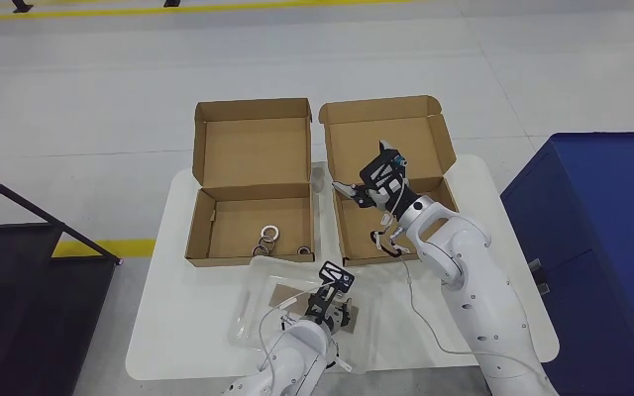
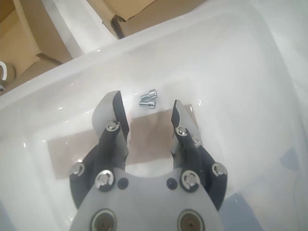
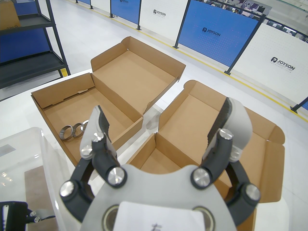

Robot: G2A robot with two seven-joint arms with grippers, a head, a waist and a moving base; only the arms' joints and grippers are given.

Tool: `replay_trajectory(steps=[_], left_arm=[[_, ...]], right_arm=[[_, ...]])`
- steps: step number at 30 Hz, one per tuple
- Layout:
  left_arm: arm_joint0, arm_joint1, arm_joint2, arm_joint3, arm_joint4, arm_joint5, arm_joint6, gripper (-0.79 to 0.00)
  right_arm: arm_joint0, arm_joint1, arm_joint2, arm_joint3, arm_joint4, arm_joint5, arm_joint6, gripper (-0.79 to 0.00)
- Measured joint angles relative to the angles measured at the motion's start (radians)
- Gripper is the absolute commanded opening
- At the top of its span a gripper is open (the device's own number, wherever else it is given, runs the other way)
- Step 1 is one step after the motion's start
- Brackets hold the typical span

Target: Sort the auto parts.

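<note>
Top view: on the white table, the left gripper hangs in the clear tray at the near edge. The right gripper is over the right box, and rings lie in the left box.

Left wrist view: the left gripper is spread and empty above two bolts. They lie parallel, long axes roughly left-right, heads to the right.

Right wrist view: the right gripper is wide apart, holding nothing.
</note>
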Motion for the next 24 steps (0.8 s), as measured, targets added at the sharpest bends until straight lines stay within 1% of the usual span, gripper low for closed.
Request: replay_trajectory(steps=[5, 10, 20, 24], left_arm=[[-0.004, -0.006, -0.003, 0.009, -0.005, -0.012, -0.005, -0.456], [-0.010, -0.013, -0.004, 0.022, -0.006, -0.021, -0.002, -0.471], [-0.030, -0.028, -0.004, 0.061, -0.011, -0.032, -0.005, -0.462], [-0.039, -0.035, 0.000, 0.078, -0.012, -0.034, -0.013, -0.474]], right_arm=[[0.000, 0.000, 0.000, 0.000, 0.000, 0.000, 0.000, 0.000], [0.000, 0.000, 0.000, 0.000, 0.000, 0.000, 0.000, 0.000], [0.000, 0.000, 0.000, 0.000, 0.000, 0.000, 0.000, 0.000], [0.000, 0.000, 0.000, 0.000, 0.000, 0.000, 0.000, 0.000]])
